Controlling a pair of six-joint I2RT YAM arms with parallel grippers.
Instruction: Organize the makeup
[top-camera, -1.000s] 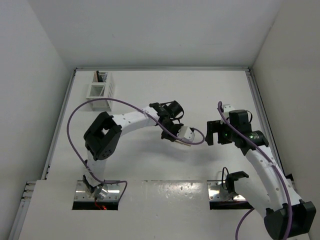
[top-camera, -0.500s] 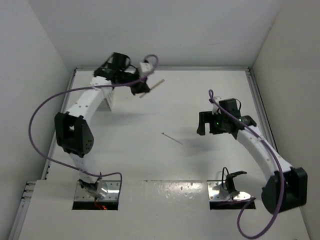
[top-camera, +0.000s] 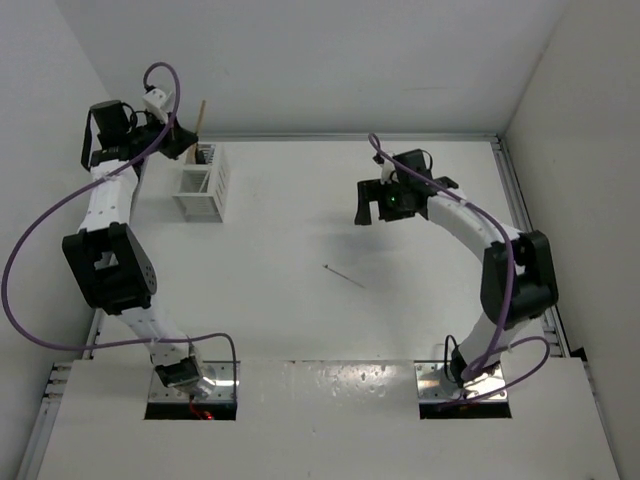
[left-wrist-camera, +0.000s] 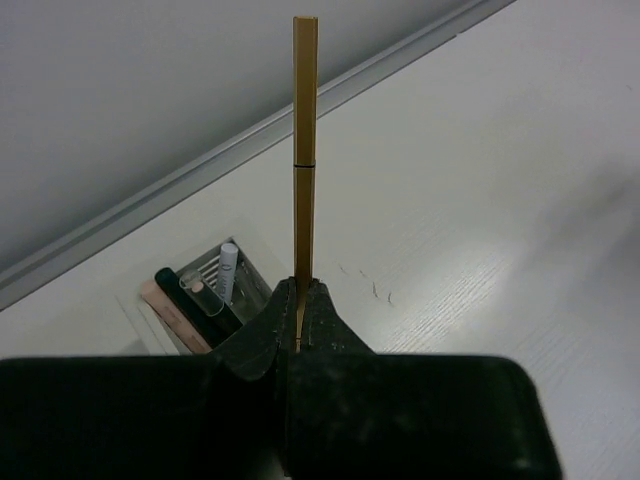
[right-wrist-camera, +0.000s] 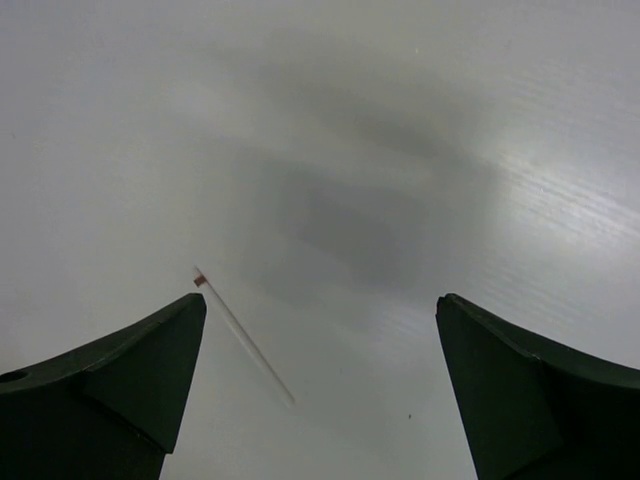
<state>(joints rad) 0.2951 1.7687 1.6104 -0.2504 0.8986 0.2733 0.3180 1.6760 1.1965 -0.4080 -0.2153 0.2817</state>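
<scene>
**Inventory: makeup sticks, rack, two arms**

1. Tan stick (left-wrist-camera: 304, 200): slim, straight and gold-tan, with one dark seam line about a third of the way from its free end. Any print is too small to read. Its near end is clamped between the closed fingers of the left gripper (left-wrist-camera: 300, 296), and the rest stands up crosswise to the fingers. The top view places it at 10 o'clock on the table (top-camera: 300, 330), by the far end of the rack (top-camera: 203, 182). Whether it touches the rack cannot be told.

2. Rack: white, slotted, open-topped. The left wrist view shows its contents at 8 o'clock of the jaws: a pink stick (left-wrist-camera: 168, 308), a black stick (left-wrist-camera: 190, 292) and a pale stick with a rounded white cap (left-wrist-camera: 228, 268). They stand close together, and the compartment each one sits in cannot be told. In the top view they are only dark specks.

3. Thin stick (right-wrist-camera: 245, 340): hair-thin and pale, with a reddish-brown tip at one end. It lies flat near the centre of the table, well apart from the rack. The right wrist view shows the tip colour, while the top view gives only a faint dark line.

4. Right gripper (right-wrist-camera: 322, 300): jaws wide apart and empty, above bare table. In the top view it sits at 1 o'clock of the thin stick, apart from it
</scene>
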